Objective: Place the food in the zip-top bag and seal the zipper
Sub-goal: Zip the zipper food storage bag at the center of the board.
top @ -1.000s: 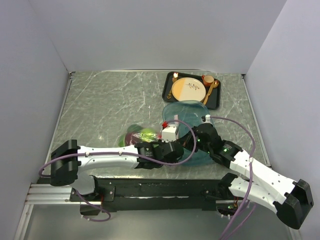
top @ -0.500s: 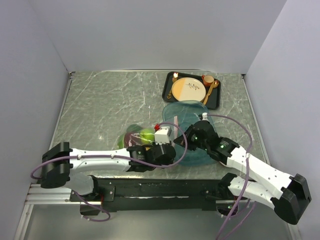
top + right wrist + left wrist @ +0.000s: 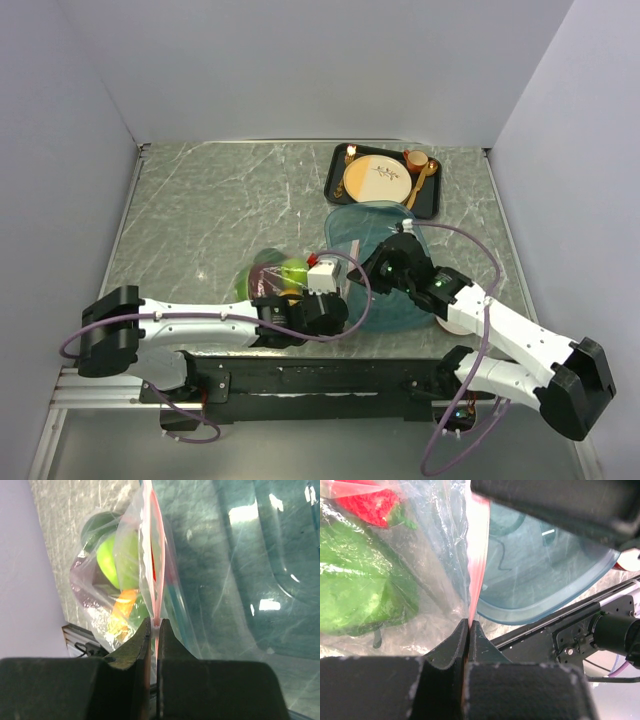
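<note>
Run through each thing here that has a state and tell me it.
food: inside the bag.
zip-top bag: loaded, held by its zipper.
zipper: pinched by both grippers; whether fully sealed, unclear.
left gripper: shut on the zipper.
right gripper: shut on the zipper.

left gripper [image 3: 470,624] shifted left and toward the near edge over the last second, taking its end of the zipper [image 3: 478,550] along. its rear arm block swung further left and lower. right gripper [image 3: 155,624] stayed nearly still over the teal tray [image 3: 395,225], outer elbow drawing inward. red piece [image 3: 313,258] at the mouth of the zip-top bag [image 3: 268,278] moved left and nearer too.
</note>
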`<action>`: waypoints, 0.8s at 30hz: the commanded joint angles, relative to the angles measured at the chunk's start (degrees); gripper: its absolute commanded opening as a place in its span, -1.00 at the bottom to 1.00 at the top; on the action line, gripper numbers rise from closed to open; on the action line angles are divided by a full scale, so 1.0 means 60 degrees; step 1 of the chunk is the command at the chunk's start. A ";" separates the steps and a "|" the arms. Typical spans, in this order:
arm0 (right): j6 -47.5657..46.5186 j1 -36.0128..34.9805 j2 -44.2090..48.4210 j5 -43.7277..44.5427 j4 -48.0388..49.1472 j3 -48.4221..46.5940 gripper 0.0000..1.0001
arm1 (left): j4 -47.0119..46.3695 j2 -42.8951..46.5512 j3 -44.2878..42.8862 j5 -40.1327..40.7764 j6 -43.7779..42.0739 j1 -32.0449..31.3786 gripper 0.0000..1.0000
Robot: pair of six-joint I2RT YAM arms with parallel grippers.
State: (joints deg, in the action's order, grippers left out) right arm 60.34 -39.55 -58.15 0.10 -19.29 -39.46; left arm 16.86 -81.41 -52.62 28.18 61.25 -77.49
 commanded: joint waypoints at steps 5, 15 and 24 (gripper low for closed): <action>-0.0256 0.0483 -0.0196 0.0511 0.0959 -0.0776 -1.00 | 0.0295 0.0369 0.0260 -0.0479 0.0118 -0.0224 -0.98; -0.0593 0.0966 -0.0445 0.0628 0.1193 -0.0806 -1.00 | 0.0266 0.0428 0.0391 -0.0449 0.0177 -0.0239 -0.98; -0.0739 0.1391 -0.0664 0.0394 0.1413 -0.0834 -1.00 | 0.0090 0.0516 0.0596 -0.0508 0.0236 -0.0239 -0.99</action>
State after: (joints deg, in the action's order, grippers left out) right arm 57.12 -33.08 -62.11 -0.21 -15.90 -40.95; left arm 16.56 -80.18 -50.04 27.64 62.30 -78.04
